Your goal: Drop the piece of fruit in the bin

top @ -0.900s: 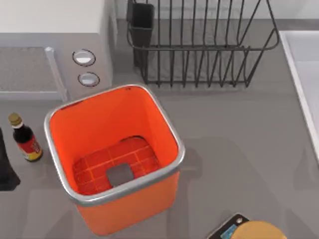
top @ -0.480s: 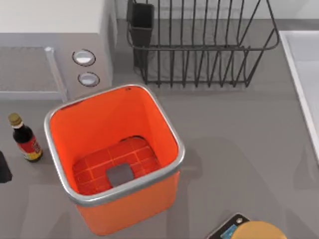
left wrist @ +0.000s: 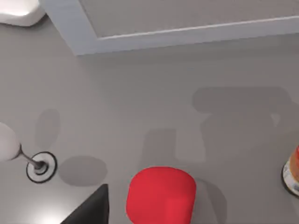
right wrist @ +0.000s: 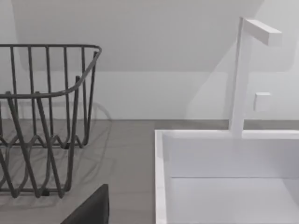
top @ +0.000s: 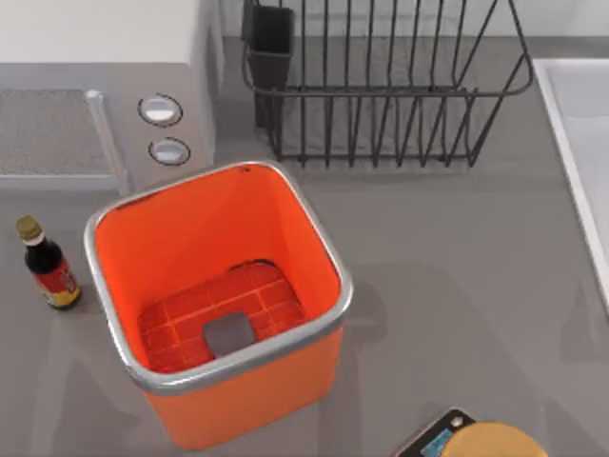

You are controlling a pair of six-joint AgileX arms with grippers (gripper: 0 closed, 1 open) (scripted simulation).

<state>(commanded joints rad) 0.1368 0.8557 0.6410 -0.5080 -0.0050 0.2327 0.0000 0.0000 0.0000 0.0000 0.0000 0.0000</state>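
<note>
On the grey table point(top: 457, 286), at the top view's left, a dark sauce bottle point(top: 48, 265) with a red label stands upright just in front of a white microwave point(top: 105, 57). Beside them is the bin point(top: 335, 276), orange with a silver rim, a dark grey square on its grid floor. Behind it stands a black wire dish rack point(top: 381, 95). At the near edge a tan-orange round thing point(top: 495, 443) rests on a small scale point(top: 433, 438), and a white sink point(top: 580, 124) runs along the right side.

In the left wrist view, a wine glass point(left wrist: 41, 165) stands to one side. The piece of fruit point(left wrist: 161, 196) is over bare table, just beside a dark part of the left gripper point(left wrist: 91, 210). I cannot tell whether this gripper is open, closed or gripping the fruit.

The right wrist view faces the rack, the sink and its white faucet point(right wrist: 240, 74), with a dark part of the right gripper point(right wrist: 91, 207) at the edge. Its state cannot be told either.
</note>
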